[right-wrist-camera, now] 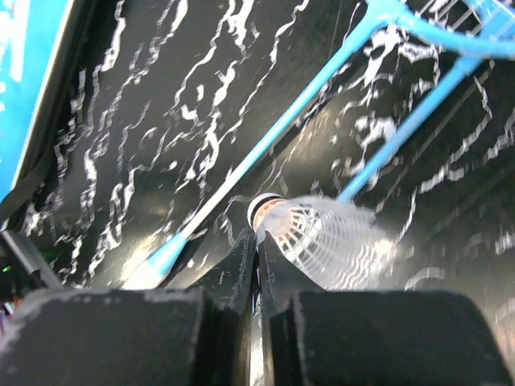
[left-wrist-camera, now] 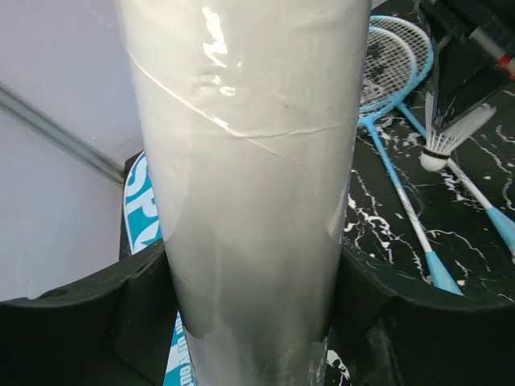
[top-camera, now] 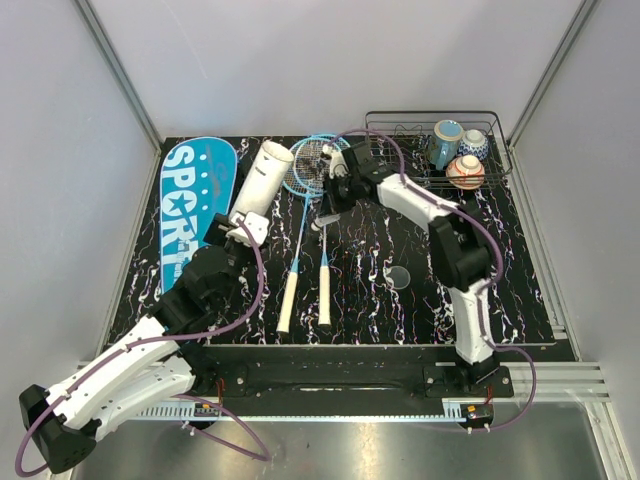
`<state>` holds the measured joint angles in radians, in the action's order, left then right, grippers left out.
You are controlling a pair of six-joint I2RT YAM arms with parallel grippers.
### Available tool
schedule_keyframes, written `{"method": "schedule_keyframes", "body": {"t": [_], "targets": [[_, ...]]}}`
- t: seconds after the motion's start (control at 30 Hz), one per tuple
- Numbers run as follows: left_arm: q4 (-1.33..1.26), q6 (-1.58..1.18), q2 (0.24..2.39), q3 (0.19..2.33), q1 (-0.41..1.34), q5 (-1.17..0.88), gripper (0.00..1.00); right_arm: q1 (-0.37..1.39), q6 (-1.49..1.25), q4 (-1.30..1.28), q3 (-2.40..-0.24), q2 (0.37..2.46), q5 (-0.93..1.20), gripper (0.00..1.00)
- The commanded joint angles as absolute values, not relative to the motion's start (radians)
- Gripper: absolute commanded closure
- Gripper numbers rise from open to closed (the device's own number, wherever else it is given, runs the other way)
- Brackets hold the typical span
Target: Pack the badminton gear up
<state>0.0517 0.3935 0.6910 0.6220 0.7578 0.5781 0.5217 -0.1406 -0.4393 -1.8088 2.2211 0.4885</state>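
My left gripper (top-camera: 245, 222) is shut on the lower end of the long white tube (top-camera: 262, 178), which tilts up toward the back. In the left wrist view the tube (left-wrist-camera: 249, 161) fills the gap between my black fingers (left-wrist-camera: 72, 322). My right gripper (top-camera: 327, 205) is shut and empty, near a white shuttlecock (right-wrist-camera: 322, 233) that lies by the racket shafts. The shuttlecock also shows in the left wrist view (left-wrist-camera: 447, 141). Two blue-framed rackets (top-camera: 312, 165) lie mid-table, white handles (top-camera: 288, 300) toward me. The teal "SPORT" bag (top-camera: 192, 205) lies flat at the left.
A black wire rack (top-camera: 440, 150) with three ceramic cups stands at the back right. A small round clear lid (top-camera: 398, 277) lies on the black marbled table (top-camera: 500, 290) right of the handles. Grey walls close in on both sides.
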Motion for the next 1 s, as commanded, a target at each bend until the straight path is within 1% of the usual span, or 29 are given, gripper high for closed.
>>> {"method": "schedule_keyframes", "body": {"t": [0.0,0.03,0.07,0.1,0.17,0.2,0.27,0.3,0.4,0.43,0.57,0.67,0.97], "targets": [[-0.011,0.387,0.681,0.64,0.753,0.428,0.95,0.52,-0.201,-0.318,-1.646,1.852,0.416,0.94],[-0.003,0.385,0.683,0.647,0.755,0.387,0.95,0.519,-0.21,-0.298,-1.603,1.803,0.396,1.0],[0.018,0.384,0.686,0.65,0.755,0.305,0.94,0.515,-0.237,-0.251,-1.516,1.751,0.378,1.0],[0.029,0.382,0.69,0.656,0.755,0.261,0.94,0.512,-0.256,-0.232,-1.475,1.652,0.345,1.0],[0.066,0.379,0.71,0.675,0.755,0.137,0.93,0.5,-0.274,-0.2,-1.383,1.559,0.324,1.0],[0.077,0.377,0.718,0.683,0.755,0.102,0.94,0.497,-0.278,-0.201,-1.359,1.472,0.284,1.0],[0.104,0.377,0.738,0.698,0.755,0.011,0.93,0.492,-0.279,-0.204,-1.307,1.386,0.238,1.0],[0.112,0.377,0.744,0.703,0.755,0.006,0.93,0.491,-0.275,-0.206,-1.295,1.305,0.206,1.0],[0.114,0.38,0.75,0.703,0.759,-0.051,0.93,0.488,-0.25,-0.222,-1.279,1.173,0.205,1.0],[0.114,0.382,0.752,0.701,0.762,-0.066,0.93,0.488,-0.241,-0.235,-1.288,1.154,0.225,1.0],[0.126,0.391,0.755,0.703,0.769,-0.121,0.92,0.489,-0.187,-0.362,-1.402,1.14,0.45,1.0],[0.127,0.397,0.755,0.701,0.773,-0.135,0.91,0.488,-0.187,-0.426,-1.451,1.163,0.523,1.0],[0.13,0.41,0.77,0.696,0.775,-0.107,0.91,0.488,-0.149,-0.52,-1.457,1.101,0.52,1.0]]}}
